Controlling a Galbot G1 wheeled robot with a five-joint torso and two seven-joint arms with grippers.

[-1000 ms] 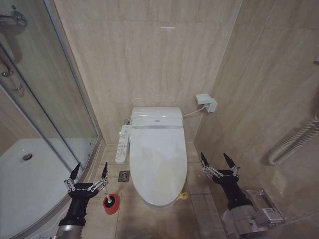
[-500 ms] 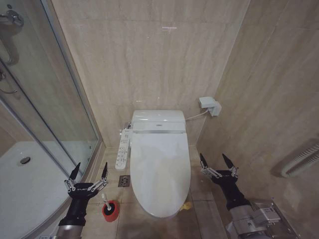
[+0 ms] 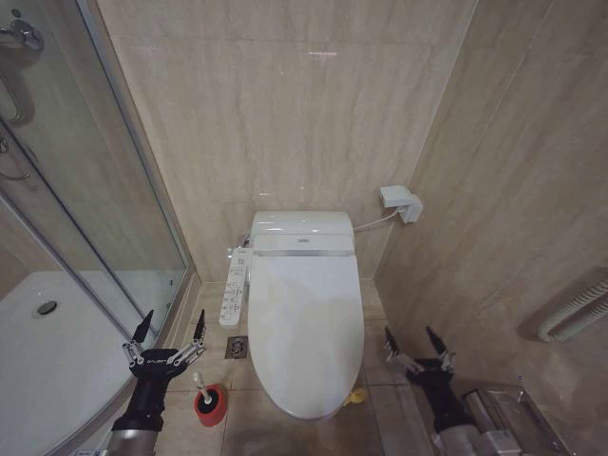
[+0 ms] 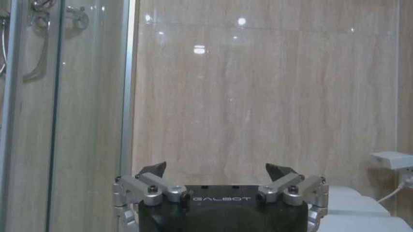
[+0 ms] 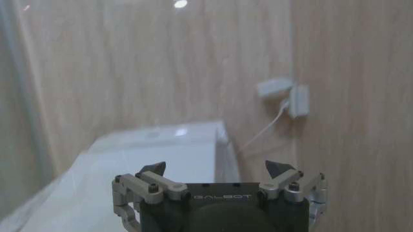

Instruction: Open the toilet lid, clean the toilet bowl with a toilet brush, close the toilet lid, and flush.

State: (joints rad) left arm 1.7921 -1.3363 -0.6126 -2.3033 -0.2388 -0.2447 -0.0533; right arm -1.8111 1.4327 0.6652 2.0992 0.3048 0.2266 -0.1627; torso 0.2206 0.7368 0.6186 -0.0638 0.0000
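Toilet lid (image 3: 306, 328) is down and shut, covering the bowl. Long axis runs straight away from the robot: hinge end at the white rear unit (image 3: 302, 228) against the back wall, rounded nose pointing toward the robot. Small yellow bit, probably the strap (image 3: 355, 394), sits on the floor by the front right of the toilet, too small to be sure.

Toilet brush (image 3: 203, 388) stands in its red holder (image 3: 211, 403) on the floor left of the toilet's nose, white handle tilted up and to the left.

Left claw (image 3: 171, 333) hovers just left of and above the brush, fingers spread apart, holding nothing. Right claw (image 3: 415, 343) hangs over the floor right of the toilet, near the side wall, fingers also apart and empty.

Control panel (image 3: 234, 282) runs along the toilet's left side, parallel to the lid. Floor drain (image 3: 236, 347) is just below it.
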